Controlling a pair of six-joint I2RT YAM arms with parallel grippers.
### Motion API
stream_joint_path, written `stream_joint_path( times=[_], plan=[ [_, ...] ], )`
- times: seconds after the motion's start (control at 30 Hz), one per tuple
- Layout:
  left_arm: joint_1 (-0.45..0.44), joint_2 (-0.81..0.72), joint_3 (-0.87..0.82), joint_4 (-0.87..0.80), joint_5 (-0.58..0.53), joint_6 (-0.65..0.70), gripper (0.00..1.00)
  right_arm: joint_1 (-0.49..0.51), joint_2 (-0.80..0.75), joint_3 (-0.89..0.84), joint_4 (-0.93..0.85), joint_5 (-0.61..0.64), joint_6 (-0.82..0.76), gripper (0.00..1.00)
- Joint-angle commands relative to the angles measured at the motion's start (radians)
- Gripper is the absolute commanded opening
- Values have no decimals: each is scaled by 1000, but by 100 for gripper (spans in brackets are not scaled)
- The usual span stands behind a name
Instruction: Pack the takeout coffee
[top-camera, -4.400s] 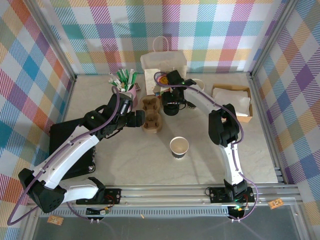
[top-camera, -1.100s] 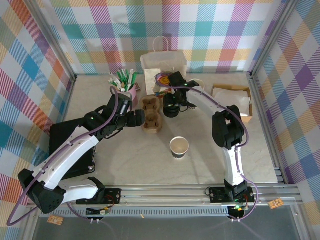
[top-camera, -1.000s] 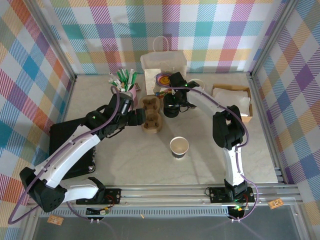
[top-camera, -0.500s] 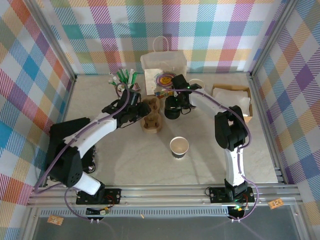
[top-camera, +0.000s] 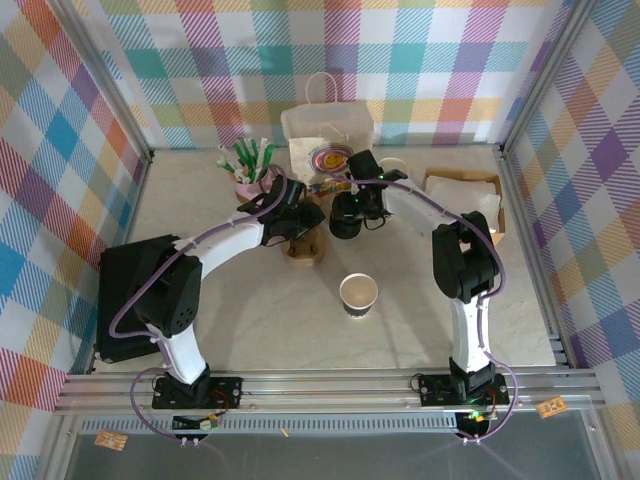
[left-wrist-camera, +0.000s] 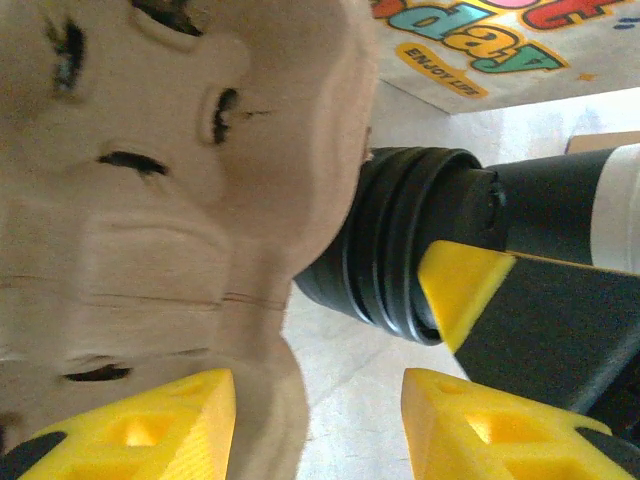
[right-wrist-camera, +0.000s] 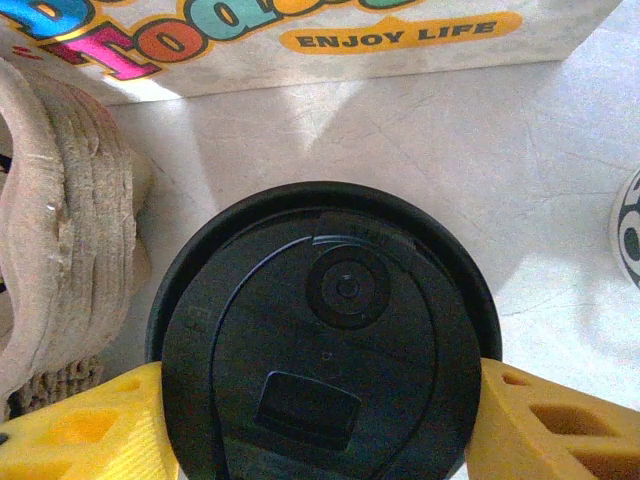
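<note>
The takeout coffee (top-camera: 343, 224) stands on the table just right of the brown pulp cup carrier (top-camera: 303, 248). Its round black lid (right-wrist-camera: 325, 380) sits between two yellow fingers (right-wrist-camera: 80, 430). My right gripper (top-camera: 347, 208) is shut on the cup from above. My left gripper (top-camera: 303, 220) hovers over the carrier with its jaws apart. The carrier's rim (left-wrist-camera: 270, 400) lies against the left-hand finger (left-wrist-camera: 150, 435), and bare table shows between the rim and the other finger. In the left wrist view the coffee (left-wrist-camera: 410, 250) lies just beyond, with a right finger on it.
A white paper bag (top-camera: 328, 125) with a colourful print stands right behind the coffee. A pink cup of green and white straws or stick packets is at the back left. An open paper cup (top-camera: 358, 294) stands in the middle. A napkin box (top-camera: 465, 200) is at the right, a black slab (top-camera: 125, 285) at the left.
My left arm has swung right and forward, bringing its gripper over the carrier, and its jaws have narrowed. The right gripper keeps its hold on the coffee and has barely moved.
</note>
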Motion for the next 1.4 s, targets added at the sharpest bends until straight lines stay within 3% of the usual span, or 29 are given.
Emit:
stream_joint_path(
  times=[0.0, 0.5, 1.37],
  plan=[
    [-12, 22, 31, 50, 18, -38, 48, -7, -51, -26, 8, -30, 15, 47],
    [-34, 111, 141, -52, -2, -68, 36, -20, -127, -145, 31, -28, 19, 46],
    [-141, 133, 199, -109, -60, -130, 30, -71, -324, -445, 56, 20, 64, 47]
  ],
)
